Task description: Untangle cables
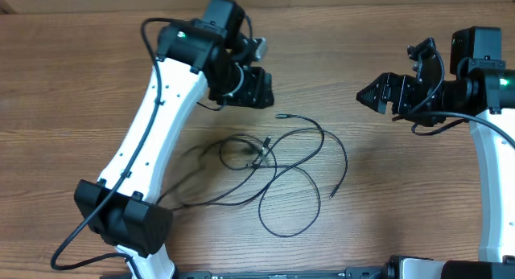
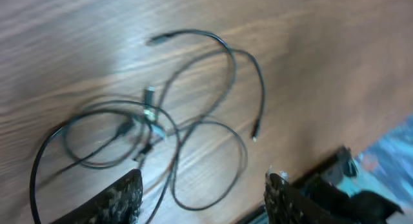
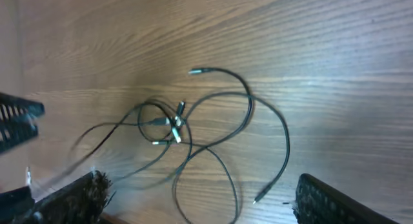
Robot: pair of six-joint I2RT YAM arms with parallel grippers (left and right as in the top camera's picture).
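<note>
The cables (image 1: 259, 154) lie on the wooden table as thin black cords, knotted at the middle with loose loops spreading right and toward the front. One plug end (image 1: 279, 116) points to the far left, another (image 1: 332, 195) lies at the right. My left gripper (image 1: 261, 88) hovers just behind the tangle, open and empty. In the left wrist view the knot (image 2: 150, 117) lies ahead of the spread fingers (image 2: 122, 198). My right gripper (image 1: 372, 96) hangs open to the right of the cords. From its wrist camera the knot (image 3: 171, 124) shows far ahead, with nothing between the jaws.
The white left arm (image 1: 161, 126) slants from the front left corner toward the tangle, its thicker black wire alongside. A black rail (image 1: 282, 273) runs along the table's front edge. The table edge (image 2: 335, 166) shows at the lower right of the left wrist view.
</note>
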